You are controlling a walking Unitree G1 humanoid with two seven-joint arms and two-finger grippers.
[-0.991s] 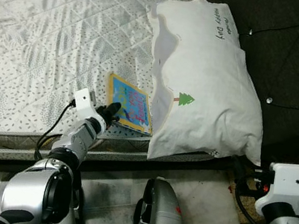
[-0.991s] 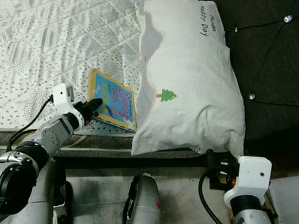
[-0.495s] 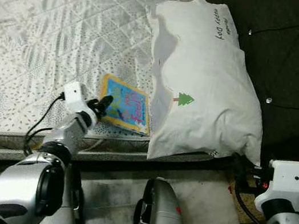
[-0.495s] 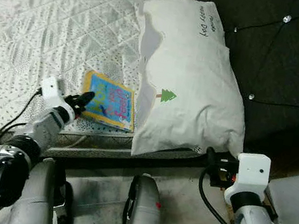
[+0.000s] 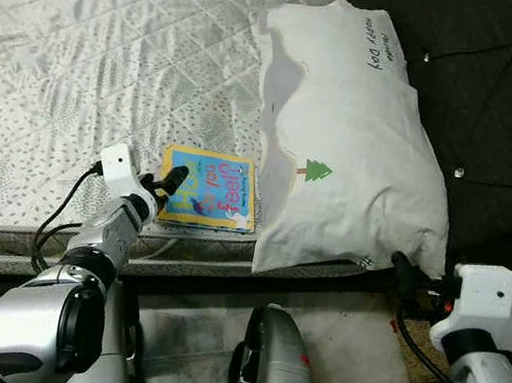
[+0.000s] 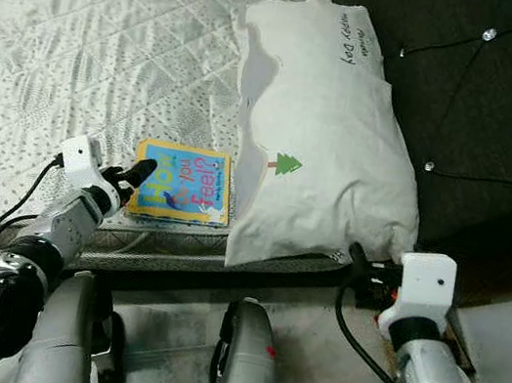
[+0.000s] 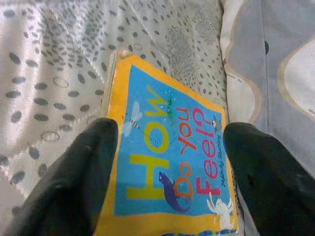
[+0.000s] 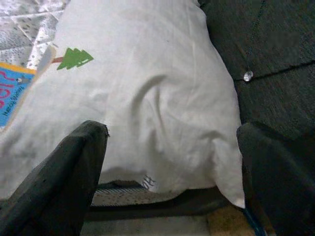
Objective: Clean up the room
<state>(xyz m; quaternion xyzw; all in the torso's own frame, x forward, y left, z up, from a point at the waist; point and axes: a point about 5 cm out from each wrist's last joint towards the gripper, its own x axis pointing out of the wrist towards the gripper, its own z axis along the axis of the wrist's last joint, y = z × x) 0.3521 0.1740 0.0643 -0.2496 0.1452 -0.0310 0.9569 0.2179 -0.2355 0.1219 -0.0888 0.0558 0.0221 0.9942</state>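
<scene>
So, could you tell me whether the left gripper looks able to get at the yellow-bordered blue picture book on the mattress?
Probably yes: the left gripper is open with the yellow-bordered blue picture book between its fingers, and nothing lies in between.

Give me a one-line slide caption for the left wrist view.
Left gripper open over the picture book "How Do You Feel?", which lies flat on the quilted mattress beside the pillow.
</scene>
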